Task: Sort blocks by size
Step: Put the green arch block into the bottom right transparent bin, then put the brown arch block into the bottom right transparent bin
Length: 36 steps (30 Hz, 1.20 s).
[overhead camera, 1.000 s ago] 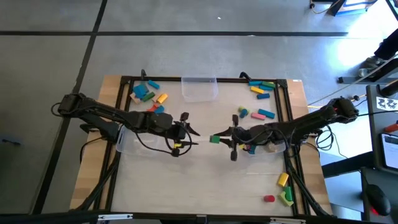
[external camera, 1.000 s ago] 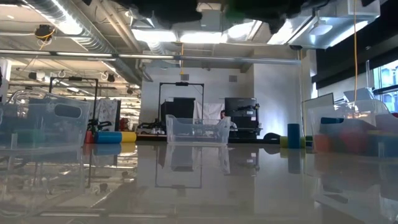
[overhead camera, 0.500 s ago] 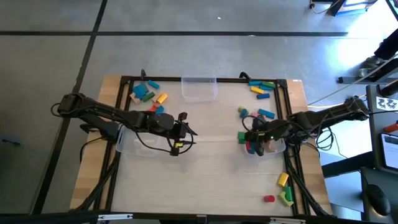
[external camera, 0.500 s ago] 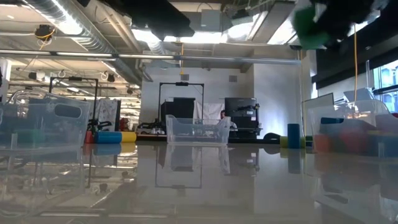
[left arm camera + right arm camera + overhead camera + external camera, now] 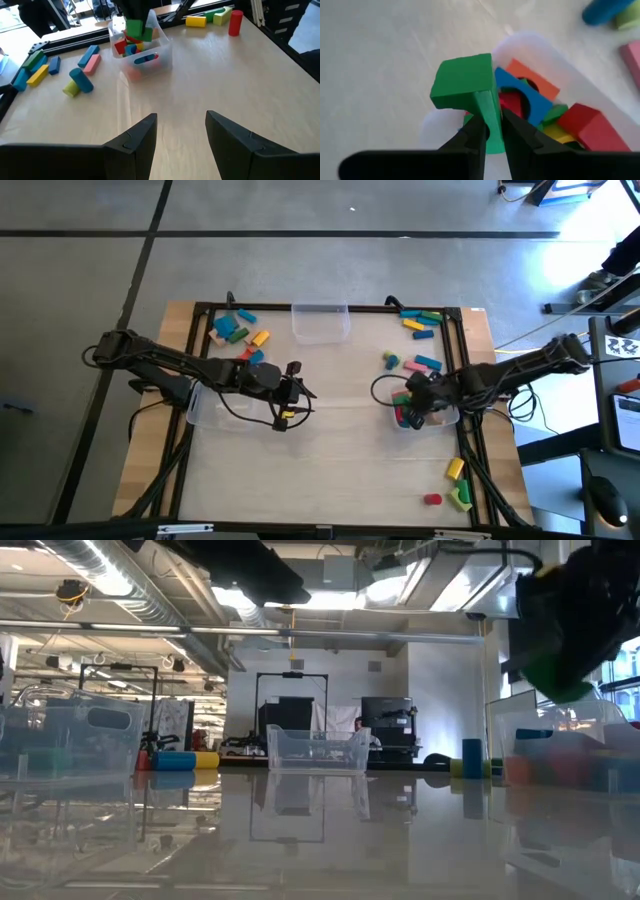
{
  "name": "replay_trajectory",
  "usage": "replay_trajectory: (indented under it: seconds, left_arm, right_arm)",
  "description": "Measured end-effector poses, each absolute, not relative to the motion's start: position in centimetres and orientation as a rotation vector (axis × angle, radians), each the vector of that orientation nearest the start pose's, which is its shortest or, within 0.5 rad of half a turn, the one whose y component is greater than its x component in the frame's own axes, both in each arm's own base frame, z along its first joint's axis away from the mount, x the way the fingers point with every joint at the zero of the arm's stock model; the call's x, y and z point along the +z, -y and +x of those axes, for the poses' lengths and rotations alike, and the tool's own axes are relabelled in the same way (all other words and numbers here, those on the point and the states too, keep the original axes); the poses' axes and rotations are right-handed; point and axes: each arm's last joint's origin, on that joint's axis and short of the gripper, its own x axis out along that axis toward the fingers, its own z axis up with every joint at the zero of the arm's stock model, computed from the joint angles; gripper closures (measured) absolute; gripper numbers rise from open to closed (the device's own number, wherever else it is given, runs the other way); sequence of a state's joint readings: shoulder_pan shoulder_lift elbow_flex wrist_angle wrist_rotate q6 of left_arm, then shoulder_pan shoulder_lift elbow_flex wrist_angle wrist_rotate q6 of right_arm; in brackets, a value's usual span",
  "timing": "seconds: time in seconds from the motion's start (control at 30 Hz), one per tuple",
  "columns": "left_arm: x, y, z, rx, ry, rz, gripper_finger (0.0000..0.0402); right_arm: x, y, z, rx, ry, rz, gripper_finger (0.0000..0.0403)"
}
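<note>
Green block (image 5: 465,85) is clamped between my right gripper (image 5: 492,131) fingers, held in the air right over the clear bin (image 5: 440,418) at the table's right side. From the right wrist view I see the bin below already holds blocks: a blue arch piece (image 5: 522,97), an orange one (image 5: 532,80), red chunk (image 5: 590,127), bits of yellow and green. In the left wrist view the same green block (image 5: 136,27) hangs just above that bin (image 5: 150,52).

My left gripper (image 5: 177,132) has its fingers apart, nothing between them, hovering over bare wood table (image 5: 330,450) left of centre, pointing toward the right arm.

Loose blocks still out: a cluster at the far left corner (image 5: 235,328) with blue, green, orange and yellow pieces, near a second clear bin (image 5: 205,405) under the left arm. Another group at the far right corner (image 5: 420,320), yellow, green, blue bars. Near the right bin, a blue cylinder and pink bar (image 5: 425,363). Near-right corner has a yellow bar (image 5: 455,468), a red cylinder (image 5: 432,499) and a green piece (image 5: 462,496).

Third clear bin (image 5: 320,320) sits at the far edge, middle; I can't tell if anything is in it.
</note>
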State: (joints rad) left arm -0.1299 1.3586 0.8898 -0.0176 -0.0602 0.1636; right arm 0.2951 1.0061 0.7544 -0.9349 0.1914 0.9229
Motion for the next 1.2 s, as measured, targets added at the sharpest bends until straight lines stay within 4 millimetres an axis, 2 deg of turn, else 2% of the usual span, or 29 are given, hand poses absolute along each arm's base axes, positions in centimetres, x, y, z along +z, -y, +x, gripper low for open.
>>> replay_trajectory:
  seconds: [0.27,0.47,0.57,0.77,0.87,1.03,1.2]
  left_arm:
    - [25.9,3.7,29.3,-0.107,-0.482,0.201,0.0238]
    - [25.7,3.6,29.2,-0.108,-0.51,0.202,0.0238]
    - [25.7,3.6,29.2,-0.105,-0.506,0.19,0.0238]
    - [25.7,3.6,29.2,-0.093,-0.506,0.182,0.0238]
    - [25.8,3.5,29.1,-0.056,-0.506,0.192,0.0238]
    - [26.9,3.1,28.2,0.053,-0.49,0.207,0.0238]
    - [27.9,2.2,26.6,0.196,-0.531,0.18,0.0238]
  right_arm:
    - [21.5,-4.8,16.9,-0.469,-1.261,0.499,0.0349]
    - [20.7,-4.8,16.9,-0.583,-1.328,0.54,0.0343]
    - [20.5,-4.8,16.9,-0.61,-1.357,0.554,0.0313]
    - [20.4,-5.0,16.8,-0.573,-1.403,0.598,0.0226]
    - [20.5,-5.1,16.8,-0.546,-1.433,0.633,0.0194]
    - [22.0,-5.2,17.1,-0.538,-1.415,0.653,0.0171]
    - [24.3,-5.1,17.6,-0.525,-1.292,0.6,0.0169]
